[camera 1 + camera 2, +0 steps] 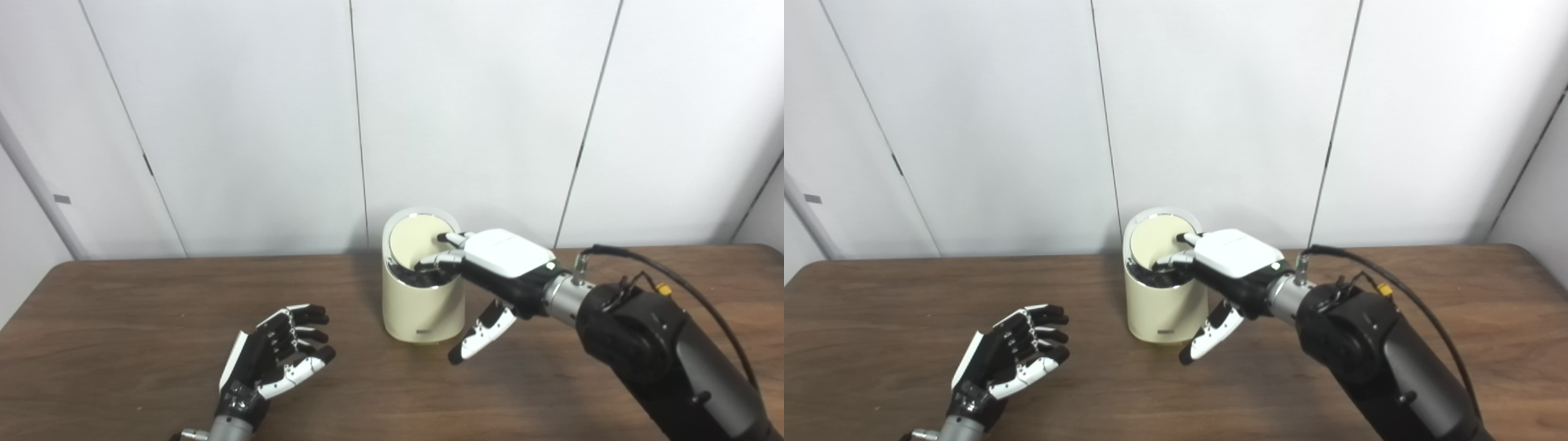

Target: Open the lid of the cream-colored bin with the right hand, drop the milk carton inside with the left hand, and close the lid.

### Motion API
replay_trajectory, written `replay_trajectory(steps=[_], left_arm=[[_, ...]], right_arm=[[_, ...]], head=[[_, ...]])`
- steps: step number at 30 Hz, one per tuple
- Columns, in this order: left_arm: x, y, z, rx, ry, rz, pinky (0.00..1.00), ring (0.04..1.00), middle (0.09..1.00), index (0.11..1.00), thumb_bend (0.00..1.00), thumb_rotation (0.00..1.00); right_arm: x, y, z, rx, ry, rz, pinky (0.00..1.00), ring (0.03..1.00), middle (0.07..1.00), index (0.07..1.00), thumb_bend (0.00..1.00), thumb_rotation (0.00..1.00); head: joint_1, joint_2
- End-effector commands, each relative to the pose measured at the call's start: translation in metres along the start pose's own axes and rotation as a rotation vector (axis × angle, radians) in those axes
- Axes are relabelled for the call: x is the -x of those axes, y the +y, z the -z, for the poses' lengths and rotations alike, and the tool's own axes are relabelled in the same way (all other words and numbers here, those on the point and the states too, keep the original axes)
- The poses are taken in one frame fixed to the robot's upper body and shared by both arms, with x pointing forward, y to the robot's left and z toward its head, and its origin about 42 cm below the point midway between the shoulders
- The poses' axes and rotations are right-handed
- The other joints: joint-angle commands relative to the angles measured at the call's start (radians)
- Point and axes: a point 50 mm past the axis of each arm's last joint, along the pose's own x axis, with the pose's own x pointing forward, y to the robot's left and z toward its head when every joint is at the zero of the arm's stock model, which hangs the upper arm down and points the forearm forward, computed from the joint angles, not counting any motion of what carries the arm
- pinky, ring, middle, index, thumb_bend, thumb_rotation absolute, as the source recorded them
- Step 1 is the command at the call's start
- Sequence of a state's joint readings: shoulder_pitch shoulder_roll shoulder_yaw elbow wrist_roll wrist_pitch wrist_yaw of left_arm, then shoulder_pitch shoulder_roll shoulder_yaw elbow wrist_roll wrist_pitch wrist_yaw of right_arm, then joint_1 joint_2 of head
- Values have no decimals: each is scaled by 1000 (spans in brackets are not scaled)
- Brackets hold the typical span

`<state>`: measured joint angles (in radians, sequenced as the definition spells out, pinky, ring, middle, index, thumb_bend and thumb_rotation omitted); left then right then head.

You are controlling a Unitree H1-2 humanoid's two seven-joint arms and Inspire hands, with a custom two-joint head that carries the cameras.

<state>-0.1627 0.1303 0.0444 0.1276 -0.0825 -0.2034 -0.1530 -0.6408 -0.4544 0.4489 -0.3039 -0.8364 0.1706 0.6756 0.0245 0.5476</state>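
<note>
Left eye view shows, nearest, the left hand [278, 352] held palm-up above the surface [153, 294], fingers partly curled and holding nothing. No milk carton is visible in either view; it may already be inside the bin, though the dark gap under the lid shows nothing clearly. Farther back, the right hand [490, 269] reaches over the cream-colored bin [422, 306], fingertips [450, 237] on the tilted lid [416, 240], thumb hanging free beside the bin wall; it grips nothing. To close well, press the lid down evenly near its middle without shoving the light bin backward. Whether the lid is hinged at the rear is hard to make out.
</note>
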Motion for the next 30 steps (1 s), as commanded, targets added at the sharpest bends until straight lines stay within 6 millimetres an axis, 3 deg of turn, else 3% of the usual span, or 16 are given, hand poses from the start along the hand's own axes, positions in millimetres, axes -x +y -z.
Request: replay_trajectory(steps=[1,7,14,21,23,24,27,30], left_arm=[[-6,-1,-15,5,-80,-3,473,604,689,698,721,196],[-6,0,-15,9,-82,-6,472,603,685,698,731,196],[-6,1,-15,5,-84,-1,466,599,684,699,722,195],[-6,2,-18,10,-82,1,469,604,690,705,721,185],[-6,3,-18,9,-82,2,469,603,688,704,725,187],[-6,3,-18,11,-82,3,468,602,687,704,725,187],[-5,3,-18,18,-79,2,469,603,687,703,728,186],[-5,3,-20,14,-81,5,470,607,686,703,726,184]], right_arm=[[-1,-3,1,88,23,-32,1000,1000,872,892,735,476],[-2,0,0,143,48,-47,1000,1000,866,886,752,459],[7,-11,3,36,14,103,982,1000,843,860,742,422],[20,-27,9,-128,9,261,992,1000,849,867,686,461],[24,-28,13,-183,13,298,952,1000,857,869,678,451],[26,-27,15,-211,11,320,860,972,858,872,677,441],[35,-20,21,-313,19,387,724,908,880,891,666,381],[44,-9,28,-450,56,430,742,892,912,907,671,314]], head=[[0,1],[1,2],[1,-2],[0,-3],[-1,-3],[-2,-4],[-2,-3],[1,-2]])
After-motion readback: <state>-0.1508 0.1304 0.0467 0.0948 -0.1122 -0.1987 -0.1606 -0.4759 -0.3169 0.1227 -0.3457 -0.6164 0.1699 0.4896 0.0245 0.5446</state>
